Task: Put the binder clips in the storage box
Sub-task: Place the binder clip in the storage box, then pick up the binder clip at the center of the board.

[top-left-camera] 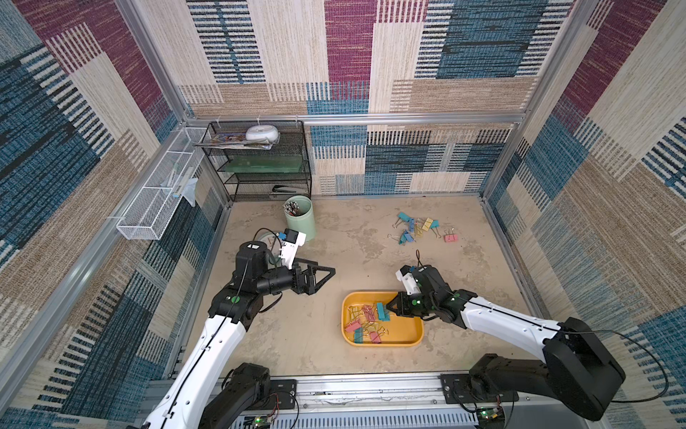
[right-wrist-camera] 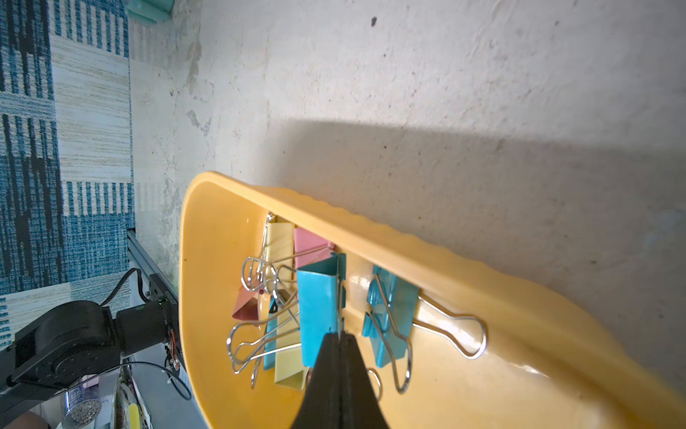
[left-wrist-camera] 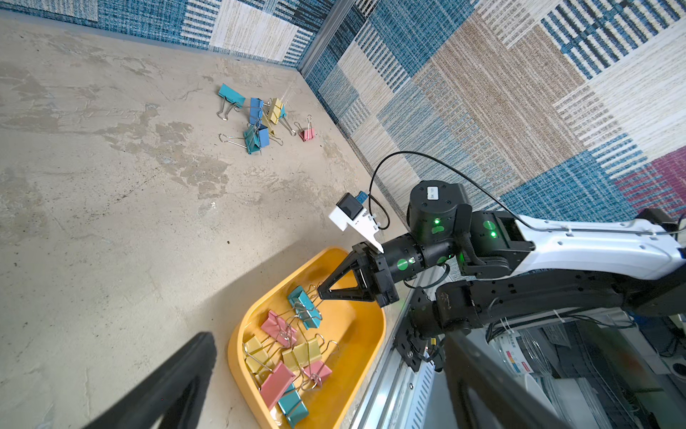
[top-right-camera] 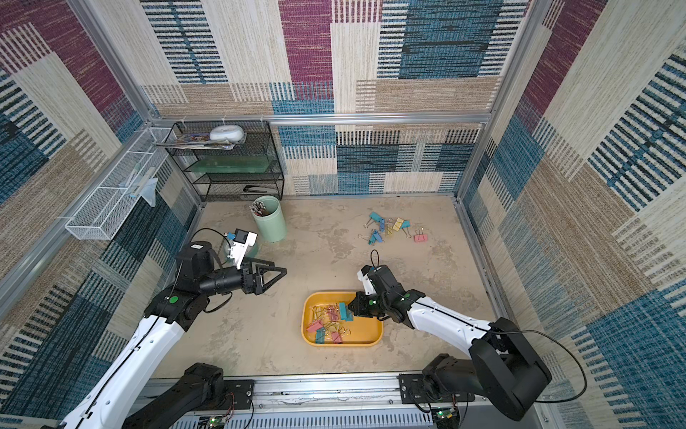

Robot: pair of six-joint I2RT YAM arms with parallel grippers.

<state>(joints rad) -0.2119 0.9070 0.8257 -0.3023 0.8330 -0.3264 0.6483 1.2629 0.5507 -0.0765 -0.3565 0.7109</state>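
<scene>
The yellow-orange storage box (top-left-camera: 386, 344) (top-right-camera: 375, 336) sits near the table's front, right of centre. Several pink, yellow and teal binder clips (top-left-camera: 365, 324) (left-wrist-camera: 293, 356) lie in it. My right gripper (top-left-camera: 388, 307) (right-wrist-camera: 338, 336) hangs over the box, shut on the wire handle of a teal binder clip (right-wrist-camera: 319, 315) (left-wrist-camera: 301, 297). That clip hangs from the jaws above the pile. Several more binder clips (top-left-camera: 419, 227) (top-right-camera: 392, 229) (left-wrist-camera: 260, 119) lie loose at the back right of the table. My left gripper (top-left-camera: 332, 273) (top-right-camera: 284, 273) is open and empty, hovering left of the box; its fingers (left-wrist-camera: 174, 379) frame the left wrist view.
A mint-green cup (top-left-camera: 301, 219) with pens stands at the back left. Behind it are a black mesh shelf (top-left-camera: 260, 163) and a white mesh basket (top-left-camera: 159, 197) fixed on the left wall. Patterned walls close in the table on three sides.
</scene>
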